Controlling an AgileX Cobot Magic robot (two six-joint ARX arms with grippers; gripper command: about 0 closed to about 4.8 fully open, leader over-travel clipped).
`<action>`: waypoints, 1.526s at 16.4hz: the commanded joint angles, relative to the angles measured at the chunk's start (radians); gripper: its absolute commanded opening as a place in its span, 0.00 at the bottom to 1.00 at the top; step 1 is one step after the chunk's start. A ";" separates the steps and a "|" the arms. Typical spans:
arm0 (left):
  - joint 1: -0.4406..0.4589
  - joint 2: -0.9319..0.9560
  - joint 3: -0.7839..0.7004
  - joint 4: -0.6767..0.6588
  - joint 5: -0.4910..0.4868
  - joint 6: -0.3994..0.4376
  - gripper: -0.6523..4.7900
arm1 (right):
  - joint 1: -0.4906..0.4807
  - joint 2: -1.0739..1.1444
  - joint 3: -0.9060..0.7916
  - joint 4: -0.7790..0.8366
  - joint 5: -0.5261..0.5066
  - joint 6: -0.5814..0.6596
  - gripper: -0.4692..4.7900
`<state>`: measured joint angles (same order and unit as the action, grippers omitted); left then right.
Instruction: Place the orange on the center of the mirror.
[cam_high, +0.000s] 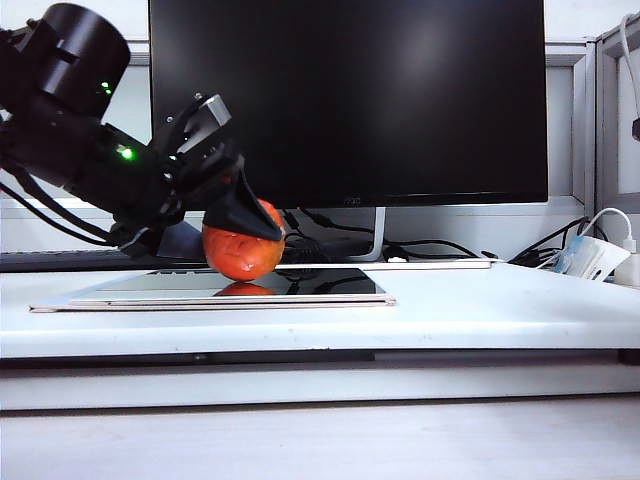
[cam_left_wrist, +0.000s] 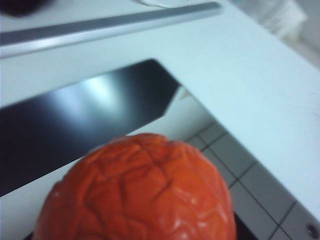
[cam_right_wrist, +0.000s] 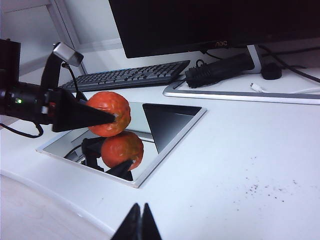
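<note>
The reddish-orange, wrinkled orange (cam_high: 243, 252) is held in my left gripper (cam_high: 252, 236), whose black fingers (cam_high: 240, 214) clamp it from the sides. It sits low over the middle of the mirror (cam_high: 330, 284), a thin flat reflective panel with a pale edge, and touches the glass or hangs just above it. Its reflection shows right under it. In the right wrist view the orange (cam_right_wrist: 107, 114) is over the mirror (cam_right_wrist: 170, 124). In the left wrist view the orange (cam_left_wrist: 140, 195) hides the jaws. My right gripper (cam_right_wrist: 141, 216) is shut and empty, over bare table short of the mirror.
A large black monitor (cam_high: 350, 100) stands behind the mirror, with a black keyboard (cam_right_wrist: 125, 76) and a black cylindrical device (cam_right_wrist: 220, 70) near its foot. A white adapter with cables (cam_high: 590, 258) lies at the far right. The table's front edge (cam_high: 320, 345) is close.
</note>
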<state>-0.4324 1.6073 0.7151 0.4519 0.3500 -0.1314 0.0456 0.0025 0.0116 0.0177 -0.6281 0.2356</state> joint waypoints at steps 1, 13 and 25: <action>0.001 -0.003 0.006 -0.013 -0.019 0.002 0.15 | 0.000 0.000 -0.007 0.017 0.002 0.000 0.09; 0.001 -0.004 0.006 -0.024 -0.047 -0.028 1.00 | 0.000 0.000 -0.007 0.017 0.008 0.000 0.09; 0.002 -0.102 0.008 0.195 0.009 -0.094 1.00 | 0.000 0.000 -0.007 0.017 0.009 0.000 0.09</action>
<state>-0.4316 1.5238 0.7200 0.6128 0.3557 -0.2226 0.0452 0.0025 0.0116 0.0174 -0.6212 0.2356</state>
